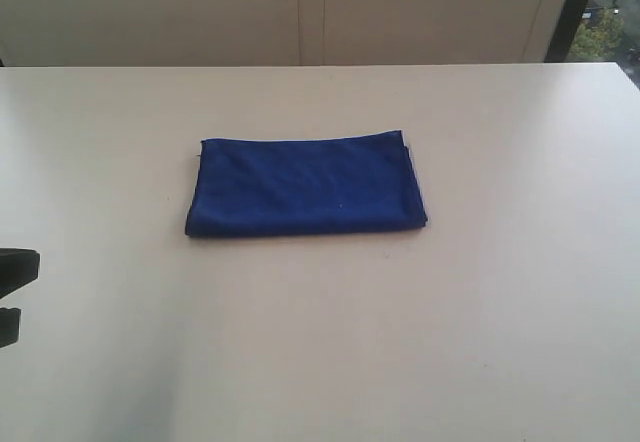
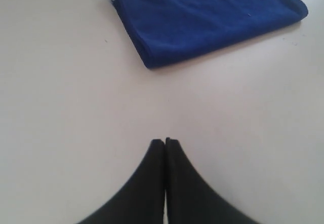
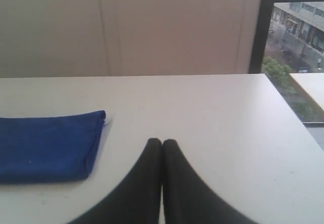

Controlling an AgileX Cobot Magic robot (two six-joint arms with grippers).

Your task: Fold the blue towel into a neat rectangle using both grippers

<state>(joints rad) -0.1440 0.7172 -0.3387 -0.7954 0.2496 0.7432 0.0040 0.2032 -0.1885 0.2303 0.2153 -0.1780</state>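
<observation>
A: Where is the blue towel (image 1: 305, 187) found?

B: It is laid flat at the middle of the bench (image 1: 500, 342), already folded into a rectangle. The layers are slightly offset at one short edge.

A: And the hands?

B: The left hand (image 2: 164, 142) and the right hand (image 3: 162, 142) are each seen with fingertips pressed together and nothing held. Both are kept over bare bench, away from its middle.

A: What could be spoiled?

B: If another fold is attempted, only the top layer might be pinched and the stack dragged askew. Thin cloth could also be slid across the smooth bench by a closed tip.
</observation>
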